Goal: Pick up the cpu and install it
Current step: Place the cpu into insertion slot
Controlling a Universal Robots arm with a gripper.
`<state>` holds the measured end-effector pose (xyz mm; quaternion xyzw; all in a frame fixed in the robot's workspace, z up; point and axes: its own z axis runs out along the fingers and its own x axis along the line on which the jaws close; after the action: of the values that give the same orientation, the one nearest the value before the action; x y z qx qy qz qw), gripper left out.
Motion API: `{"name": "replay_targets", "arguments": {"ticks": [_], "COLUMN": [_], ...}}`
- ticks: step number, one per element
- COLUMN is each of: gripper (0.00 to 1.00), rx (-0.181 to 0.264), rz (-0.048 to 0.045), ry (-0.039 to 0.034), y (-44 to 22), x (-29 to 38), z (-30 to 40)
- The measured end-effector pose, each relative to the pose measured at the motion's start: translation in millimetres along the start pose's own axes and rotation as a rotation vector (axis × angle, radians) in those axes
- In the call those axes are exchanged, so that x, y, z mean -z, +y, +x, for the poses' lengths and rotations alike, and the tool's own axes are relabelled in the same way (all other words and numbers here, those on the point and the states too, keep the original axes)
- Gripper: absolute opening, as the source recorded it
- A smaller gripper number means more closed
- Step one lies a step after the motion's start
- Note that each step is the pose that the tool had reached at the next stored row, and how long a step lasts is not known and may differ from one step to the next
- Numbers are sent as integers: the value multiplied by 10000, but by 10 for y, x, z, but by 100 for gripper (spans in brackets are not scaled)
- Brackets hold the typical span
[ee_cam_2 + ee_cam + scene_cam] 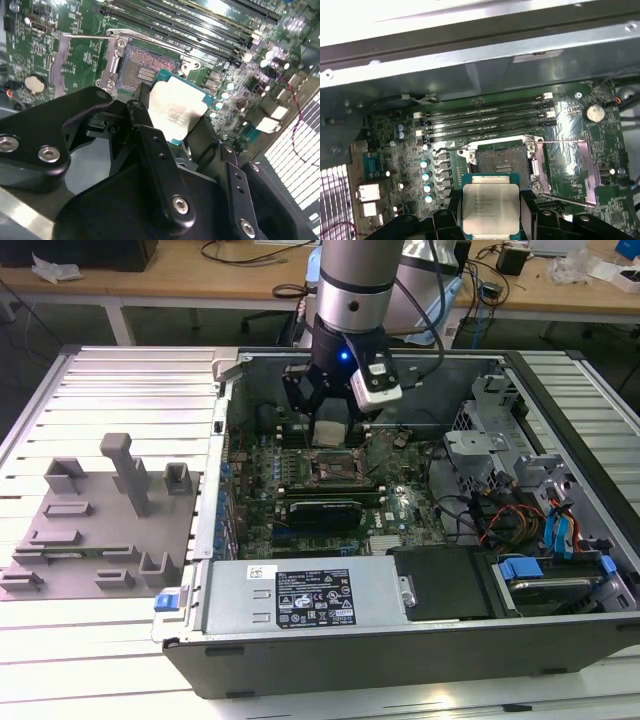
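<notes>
The cpu (490, 205) is a flat square chip with a pale silver top on a green base. My gripper (490, 212) is shut on it, one black finger on each side. In the second wrist view the cpu (175, 110) sits between the fingers (142, 112) of the gripper (172, 120). It hangs just above the motherboard, beside the uncovered socket (501, 160) whose metal frame and lever are swung aside. In the exterior view the gripper (333, 428) with the cpu (331, 432) hovers inside the computer case over the socket (335, 468).
The open computer case (400, 640) lies on a slatted table. Memory slots (485, 117) run beside the socket, and a long black expansion card (320, 512) lies in front of it. A grey plastic plate with upright blocks (90, 530) rests at the exterior view's left. Drive bays and cables (540, 530) fill the right.
</notes>
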<state>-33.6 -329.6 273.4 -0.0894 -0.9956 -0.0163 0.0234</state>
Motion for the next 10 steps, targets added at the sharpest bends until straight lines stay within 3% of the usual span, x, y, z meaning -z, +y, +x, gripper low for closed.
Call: {"name": "replay_targets", "arguments": {"ticks": [2,7,10], "gripper": [55,55,55], "rx": [-292,-2230,-2946], "rz": [-15,-111,-147], "ry": [-9,-63,-83], "y": [0,0,0], "x": [-1,-4,-5], "z": [0,0,0]}}
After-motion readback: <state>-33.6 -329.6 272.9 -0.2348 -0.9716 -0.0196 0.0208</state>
